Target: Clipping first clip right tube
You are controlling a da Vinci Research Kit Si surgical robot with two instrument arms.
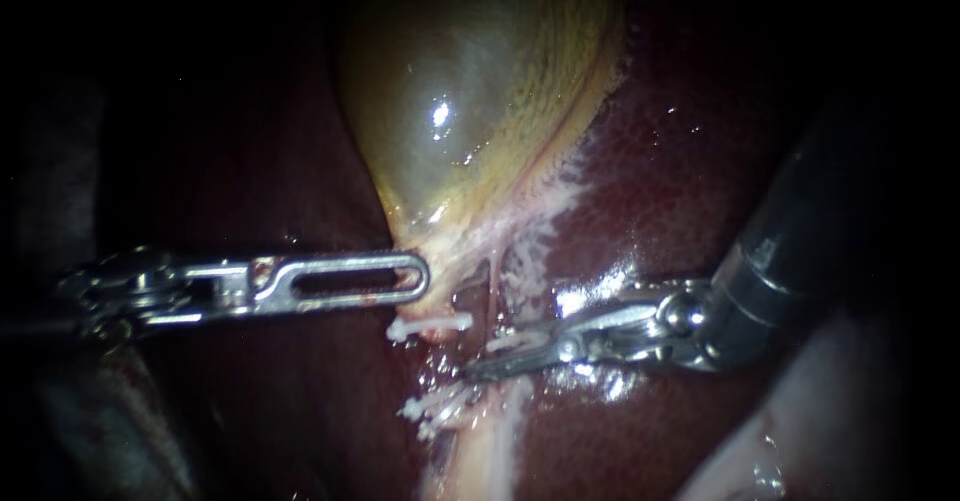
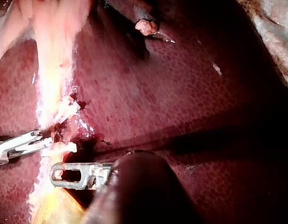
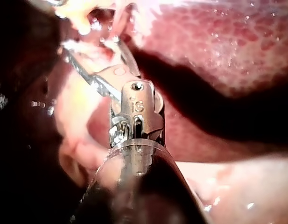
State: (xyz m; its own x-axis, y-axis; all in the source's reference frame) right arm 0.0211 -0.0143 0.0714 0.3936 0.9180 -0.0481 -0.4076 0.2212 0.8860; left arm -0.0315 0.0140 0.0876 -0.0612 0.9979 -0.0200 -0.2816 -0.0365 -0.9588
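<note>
The gallbladder [image 1: 460, 91] hangs greenish and glossy in the upper centre of the endoscope view, with the dark red liver [image 1: 680, 191] around it. It narrows to a pale neck just below the middle of the frame. From that neck a whitish tube [image 1: 478, 456] runs down to the bottom edge, slightly left of centre; separate left and right tubes cannot be told apart there. The left instrument [image 1: 415, 279] comes in level from the left edge. Its slotted jaws lie together and their tip is clenched on the pale tissue of the gallbladder's neck. Just under that tip an upper white clip [image 1: 430, 326] lies crosswise. Lower white clips [image 1: 440, 411] sit farther down on the tube, left of centre. The right instrument [image 1: 480, 366] enters from the right edge, its dark shaft slanting down toward the centre. Its slim jaws point left and reach the tube between the upper clip and the lower ones. In the right wrist view these jaws stand spread in a narrow V with pale tissue between them, not squeezed down on it. In the left wrist view the right instrument's tip lies just beside a white clip, ahead of the left instrument's slotted jaws, with yellowish tissue under them.
</note>
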